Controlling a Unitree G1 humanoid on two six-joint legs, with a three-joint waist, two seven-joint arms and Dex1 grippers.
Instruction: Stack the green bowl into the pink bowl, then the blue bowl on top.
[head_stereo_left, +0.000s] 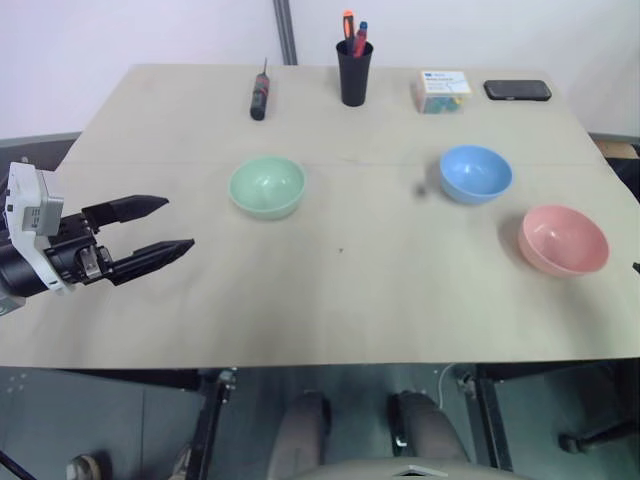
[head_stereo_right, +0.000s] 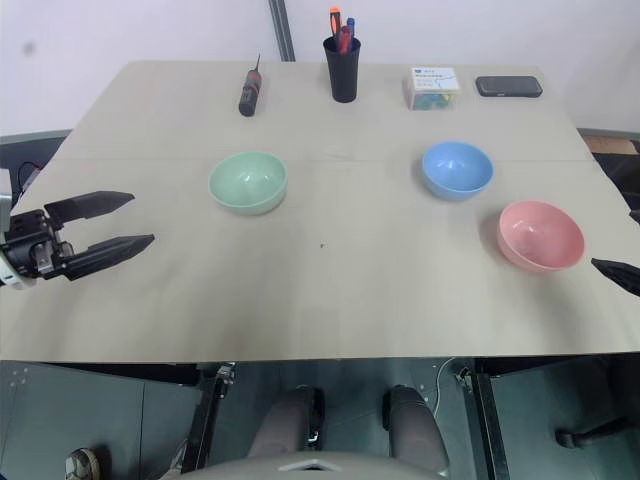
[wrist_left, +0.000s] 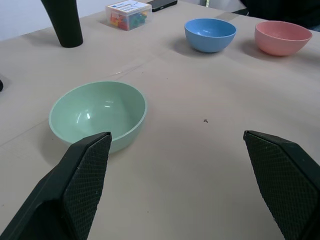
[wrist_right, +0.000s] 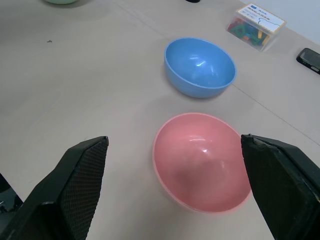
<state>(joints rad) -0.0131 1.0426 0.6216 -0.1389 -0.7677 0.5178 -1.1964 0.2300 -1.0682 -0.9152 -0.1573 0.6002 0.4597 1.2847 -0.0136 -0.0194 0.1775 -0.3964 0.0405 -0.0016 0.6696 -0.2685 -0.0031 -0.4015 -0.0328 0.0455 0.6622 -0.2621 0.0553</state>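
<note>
Beige tabletop (head_stereo_left: 340, 300) carries, near to far, the left gripper (head_stereo_left: 158, 228) at nine o'clock and right gripper (wrist_right: 175, 200) at three, both spread wide and empty, then pink bowl (head_stereo_left: 563, 240), green bowl (head_stereo_left: 266, 186), blue bowl (head_stereo_left: 475, 173) apart.

Bare table (head_stereo_left: 350, 280) lies open around three well-separated bowls.

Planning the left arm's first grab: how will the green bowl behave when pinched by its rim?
The green bowl looks like thin smooth plastic, so probably light and stiff. Its glossy wall may slip between the fingers. Its rounded underside could let it tip or slide if nudged.
</note>
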